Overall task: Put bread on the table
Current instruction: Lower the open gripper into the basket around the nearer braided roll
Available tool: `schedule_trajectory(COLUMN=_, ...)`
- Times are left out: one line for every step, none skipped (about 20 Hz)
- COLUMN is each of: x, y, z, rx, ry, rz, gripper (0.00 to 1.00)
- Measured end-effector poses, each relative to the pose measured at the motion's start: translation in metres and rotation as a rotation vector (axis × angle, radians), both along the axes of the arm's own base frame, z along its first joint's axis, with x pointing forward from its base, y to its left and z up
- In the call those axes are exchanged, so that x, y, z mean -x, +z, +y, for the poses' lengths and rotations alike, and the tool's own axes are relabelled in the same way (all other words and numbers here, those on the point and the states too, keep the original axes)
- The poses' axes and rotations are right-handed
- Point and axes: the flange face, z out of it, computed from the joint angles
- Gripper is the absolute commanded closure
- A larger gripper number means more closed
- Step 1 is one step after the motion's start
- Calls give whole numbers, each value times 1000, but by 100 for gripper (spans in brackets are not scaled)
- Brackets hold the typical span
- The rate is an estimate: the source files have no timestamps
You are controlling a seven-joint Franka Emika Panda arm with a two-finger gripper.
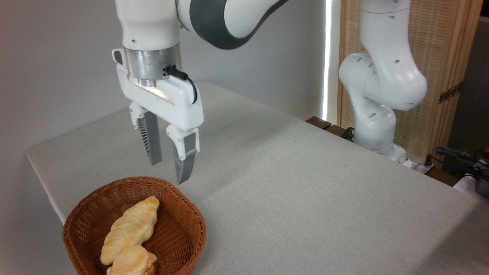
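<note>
Reaching for bread: gripper not yet lowered into the wicker basket.
Bread: small chunky roll, pale golden top with toasted orange-brown edge; it lies at the near side of the basket, partly cut by the frame's lower border, touching the near end of the loaf.
Braided loaf: longer, spindle-shaped, lying diagonally across the basket floor; not the target.
Basket: round, brown, standing near the table's near-left corner.
Gripper: fingers apart, empty, pointing down, hovering above the basket's far rim.
Step advice: judged best to shift toward the near side, descend straight over the roll, and close across its short width without catching the loaf.
Table: grey-beige cloth, with open room to the right for placement.
Arm base: far right edge.
</note>
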Motion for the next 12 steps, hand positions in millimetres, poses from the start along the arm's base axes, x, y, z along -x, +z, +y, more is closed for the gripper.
schedule_trajectory(x=-5, y=-3, z=1, rx=1, ry=4, rz=-20, gripper=0)
schedule_trajectory(x=-11, y=-9, z=2, rx=1, ry=10, rz=-38, gripper=0)
schedule_trajectory(x=-18, y=-16, z=4, rx=0, ry=15, rz=-54, gripper=0)
schedule_trajectory(x=-25, y=-24, z=6, rx=-1, ry=21, rz=-69, gripper=0)
schedule_trajectory(x=-32, y=-32, z=9, rx=-2, ry=30, rz=-87, gripper=0)
schedule_trajectory(x=-39, y=-40, z=14, rx=-3, ry=40, rz=-105, gripper=0)
schedule_trajectory(x=-44, y=-46, z=20, rx=-4, ry=51, rz=-119, gripper=0)
schedule_trajectory(x=-48, y=-50, z=26, rx=-4, ry=63, rz=-132, gripper=0)
schedule_trajectory(x=-51, y=-54, z=31, rx=-4, ry=73, rz=-143, gripper=0)
schedule_trajectory(x=-55, y=-57, z=37, rx=-5, ry=83, rz=-160, gripper=0)
schedule_trajectory(x=-59, y=-60, z=42, rx=-7, ry=92, rz=-180, gripper=0)
schedule_trajectory(x=-63, y=-65, z=45, rx=-8, ry=99, rz=-197, gripper=0)
